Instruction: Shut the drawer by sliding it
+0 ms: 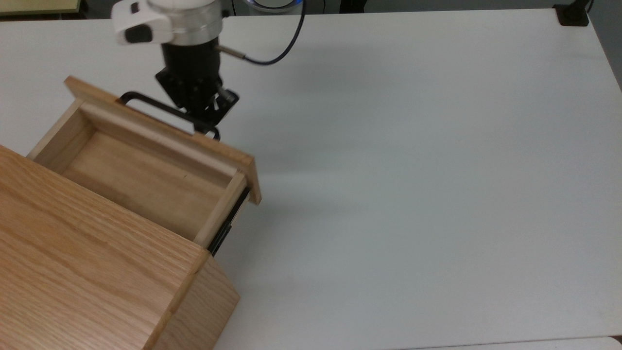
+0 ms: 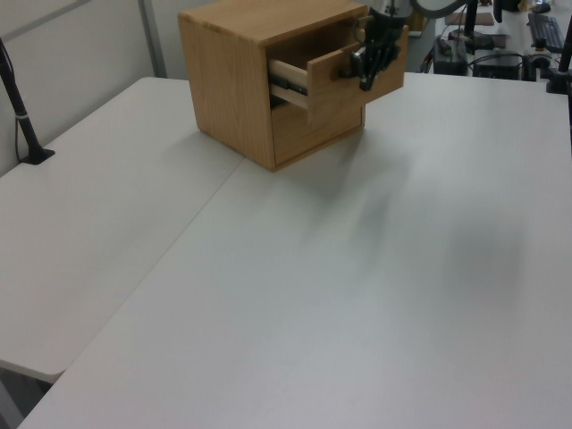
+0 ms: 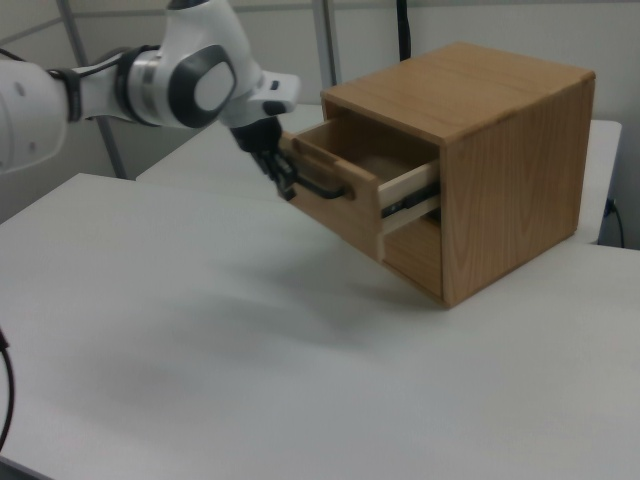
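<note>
partly open, the drawer (image 1: 146, 175) juts from the oak cabinet (image 1: 87, 282); gripper (image 1: 206, 124) presses its black handle (image 1: 146, 103), finger spacing unclear.

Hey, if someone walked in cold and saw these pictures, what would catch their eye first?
Probably the oak cabinet on the white table, its drawer half open and empty. Next, the white arm's black gripper at the drawer's black bar handle, toward the top view's upper left.

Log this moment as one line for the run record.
phase: closing push | gripper: at handle | drawer: partly open, empty | cabinet: on table
</note>
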Tool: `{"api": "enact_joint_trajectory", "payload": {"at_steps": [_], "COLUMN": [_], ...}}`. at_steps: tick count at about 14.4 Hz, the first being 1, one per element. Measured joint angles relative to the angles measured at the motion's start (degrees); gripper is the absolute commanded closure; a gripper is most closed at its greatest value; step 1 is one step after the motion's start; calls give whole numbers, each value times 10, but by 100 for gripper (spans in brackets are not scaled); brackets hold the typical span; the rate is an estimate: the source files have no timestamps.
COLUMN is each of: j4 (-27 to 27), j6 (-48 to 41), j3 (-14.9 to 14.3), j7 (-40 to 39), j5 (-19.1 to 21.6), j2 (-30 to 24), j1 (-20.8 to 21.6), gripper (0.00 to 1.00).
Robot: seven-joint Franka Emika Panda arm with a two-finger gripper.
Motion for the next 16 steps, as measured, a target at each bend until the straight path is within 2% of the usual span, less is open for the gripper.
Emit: {"api": "enact_joint_trajectory", "payload": {"at_steps": [3,7,11,16], "j4": [82,107,146,150], "j6": [1,50,102,107], "j3": [-1,-6,-30,-30], "j7": [24,54,79,82], "j5": [-11,-30,-35,-35], "j2": [58,86,125,128], "j1": [-20,-22,-24,-26], "gripper": [93,93,93,93]}}
